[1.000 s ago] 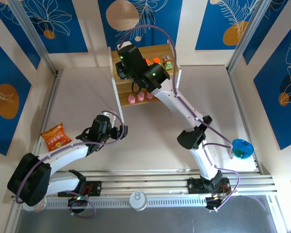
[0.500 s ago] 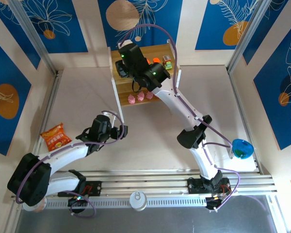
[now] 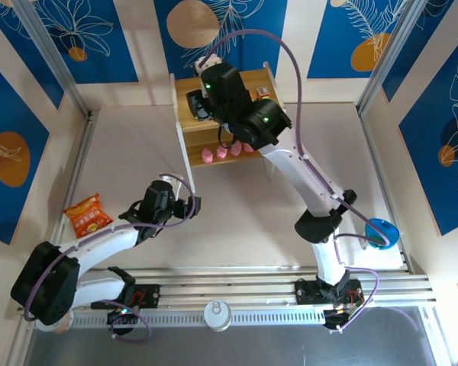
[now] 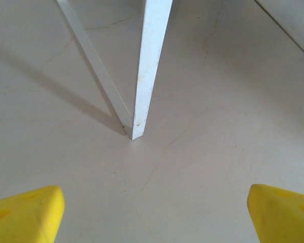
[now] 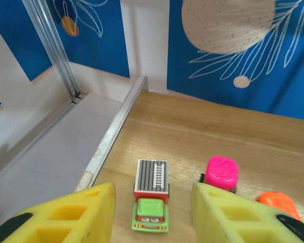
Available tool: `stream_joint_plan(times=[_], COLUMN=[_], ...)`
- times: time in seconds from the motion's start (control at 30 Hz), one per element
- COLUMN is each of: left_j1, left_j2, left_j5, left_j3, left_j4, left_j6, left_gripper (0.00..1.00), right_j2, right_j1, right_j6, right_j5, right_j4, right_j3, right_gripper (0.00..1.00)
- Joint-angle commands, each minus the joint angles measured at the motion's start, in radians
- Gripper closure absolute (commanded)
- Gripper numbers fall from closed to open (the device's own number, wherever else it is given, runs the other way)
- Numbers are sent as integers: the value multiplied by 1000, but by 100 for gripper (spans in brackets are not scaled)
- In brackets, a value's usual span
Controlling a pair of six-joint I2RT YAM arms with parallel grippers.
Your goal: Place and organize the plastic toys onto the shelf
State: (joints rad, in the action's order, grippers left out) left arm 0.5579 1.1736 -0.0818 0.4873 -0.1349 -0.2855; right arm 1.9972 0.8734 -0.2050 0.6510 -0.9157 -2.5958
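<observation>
Top view: shelf (image 3: 192,141) stands far-centre w/ pink figurines (image 3: 221,152) in a row on its lower board, R arm (image 3: 290,164) stretched over the top board, L arm (image 3: 107,236) low on the table, front-left. L wrist: L gripper (image 4: 152,212) spread wide, nothing between fingers, over bare table facing a white shelf leg (image 4: 149,66). R wrist: R gripper (image 5: 152,205) apart, fingers either side of grey-top car (image 5: 152,195) w/o touching it, on the top board; magenta-top car (image 5: 223,173) just beside, orange-top car (image 5: 277,202) next along.
</observation>
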Motion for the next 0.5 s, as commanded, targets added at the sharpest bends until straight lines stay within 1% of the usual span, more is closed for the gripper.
stream_joint_plan(times=[0.0,0.13,0.23,0.3,0.47], left_j1=[7,6,6,6,6], left_j2=[-44,-82,-102,-110,-136], left_j5=[-36,-72,-93,-110,-153], left_j3=[10,-3,-11,-15,-18], left_j4=[-16,-2,6,12,35], left_j6=[20,29,34,36,42], left_gripper=[5,2,0,0,0], right_j2=[-97,-273,-401,-474,-647], right_j1=[12,12,-3,-21,-91], right_j6=[19,17,-9,-32,-77], right_j5=[44,68,71,69,34], right_j4=[33,146,204,217,236], right_j3=[98,393,594,701,944], right_gripper=[54,49,49,48,42])
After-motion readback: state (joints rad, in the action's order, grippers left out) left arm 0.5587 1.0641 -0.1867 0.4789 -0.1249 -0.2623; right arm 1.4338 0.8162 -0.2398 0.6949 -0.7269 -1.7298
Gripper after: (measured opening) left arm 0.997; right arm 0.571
